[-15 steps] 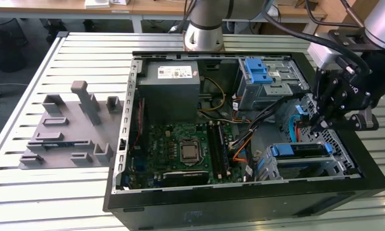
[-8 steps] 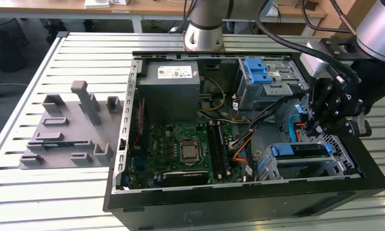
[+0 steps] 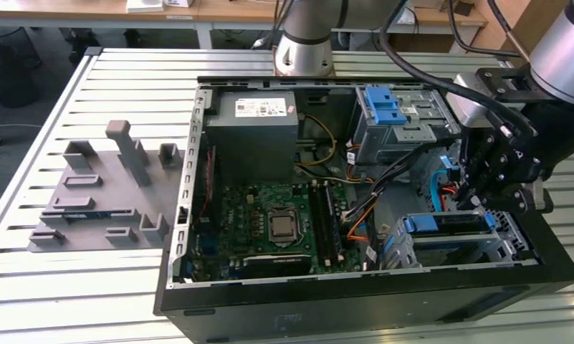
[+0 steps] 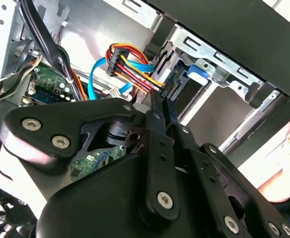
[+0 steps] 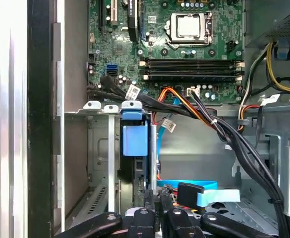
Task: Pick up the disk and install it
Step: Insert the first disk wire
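One gripper on a single arm hung inside an open computer case lying on a slatted surface. The gripper was almost shut, but I could not tell whether it was clamped on anything. In the second wrist view its tip sat just beside the disk.

The one disk stood on edge in the drive cage at the case's corner, on the exterior view's right, with its blue bracket end facing out.

It looked stiff, fairly heavy for its size and easily damaged by knocks. The blue bracket seemed the safest place to take hold.

Also counted: one second cage with a blue latch, one motherboard, and one grey fixture beside the case.
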`<state>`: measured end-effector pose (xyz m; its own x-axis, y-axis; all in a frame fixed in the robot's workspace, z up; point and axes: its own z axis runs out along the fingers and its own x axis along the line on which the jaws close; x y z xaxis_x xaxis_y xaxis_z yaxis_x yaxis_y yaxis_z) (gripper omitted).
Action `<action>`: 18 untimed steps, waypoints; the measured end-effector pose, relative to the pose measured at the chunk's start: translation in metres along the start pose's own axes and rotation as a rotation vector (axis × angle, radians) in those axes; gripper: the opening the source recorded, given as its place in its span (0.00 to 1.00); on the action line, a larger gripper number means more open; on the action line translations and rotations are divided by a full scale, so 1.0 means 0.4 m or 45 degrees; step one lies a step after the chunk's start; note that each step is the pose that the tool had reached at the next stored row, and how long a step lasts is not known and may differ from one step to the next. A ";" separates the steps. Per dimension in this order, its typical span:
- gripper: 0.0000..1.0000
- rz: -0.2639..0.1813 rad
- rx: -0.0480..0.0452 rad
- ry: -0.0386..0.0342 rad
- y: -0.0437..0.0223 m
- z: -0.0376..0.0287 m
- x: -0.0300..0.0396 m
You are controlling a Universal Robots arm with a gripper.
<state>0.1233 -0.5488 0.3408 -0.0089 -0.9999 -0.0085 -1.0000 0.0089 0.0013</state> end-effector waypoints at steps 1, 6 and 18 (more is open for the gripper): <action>0.16 0.000 0.000 0.0000 0.000 0.000 0.002; 0.16 0.000 0.001 -0.0003 0.001 0.004 0.010; 0.16 0.001 0.001 -0.0003 0.002 0.009 0.022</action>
<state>0.1226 -0.5575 0.3373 -0.0097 -0.9999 -0.0087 -1.0000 0.0097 0.0007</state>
